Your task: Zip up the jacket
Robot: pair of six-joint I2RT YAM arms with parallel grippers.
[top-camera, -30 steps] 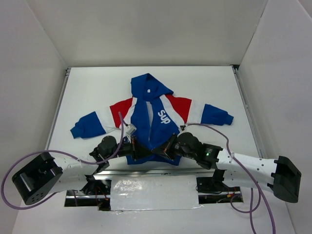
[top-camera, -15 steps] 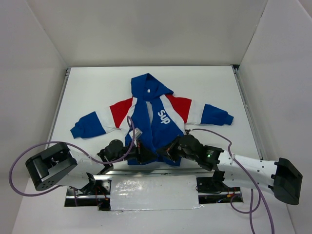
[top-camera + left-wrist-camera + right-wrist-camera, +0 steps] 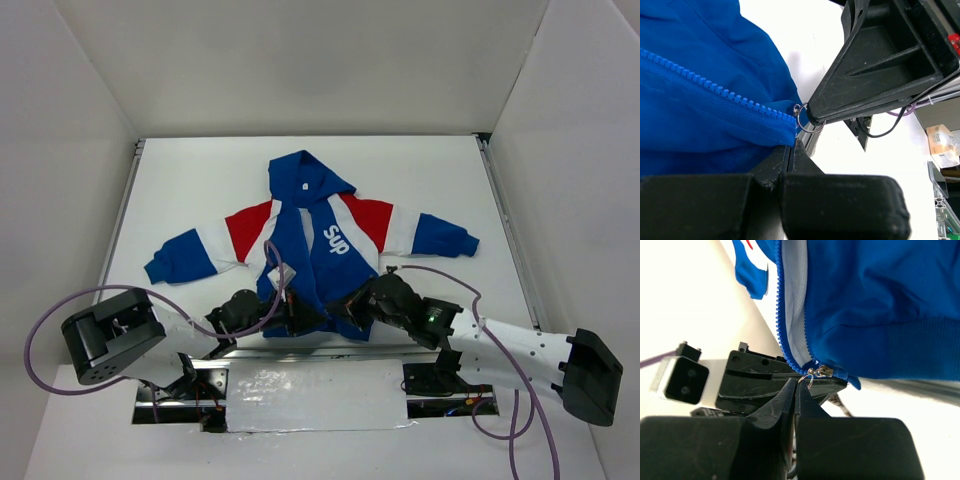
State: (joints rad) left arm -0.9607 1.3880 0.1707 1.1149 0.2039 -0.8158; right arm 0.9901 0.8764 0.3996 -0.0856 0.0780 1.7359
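The jacket (image 3: 322, 238) lies flat on the white table, hood at the far end, blue front with white "SUP", red and white shoulders, sleeves spread. Its front is open along the zipper (image 3: 715, 87). Both grippers meet at the near hem. My left gripper (image 3: 298, 318) is shut on the blue hem at the zipper's bottom end; the left wrist view shows its closed tips (image 3: 791, 150) there. My right gripper (image 3: 342, 312) is shut on the metal pull ring (image 3: 808, 380) of the zipper slider (image 3: 823, 371). The slider sits at the bottom of the zipper.
White walls enclose the table on three sides. A metal rail (image 3: 125, 215) runs along the left edge. A silver taped patch (image 3: 315, 398) lies between the arm bases at the near edge. Purple cables (image 3: 40, 340) loop off both arms.
My left gripper has moved only slightly at the near hem, still close to the right gripper. The right gripper has stayed at the hem, shifting only slightly. The jacket has not moved.
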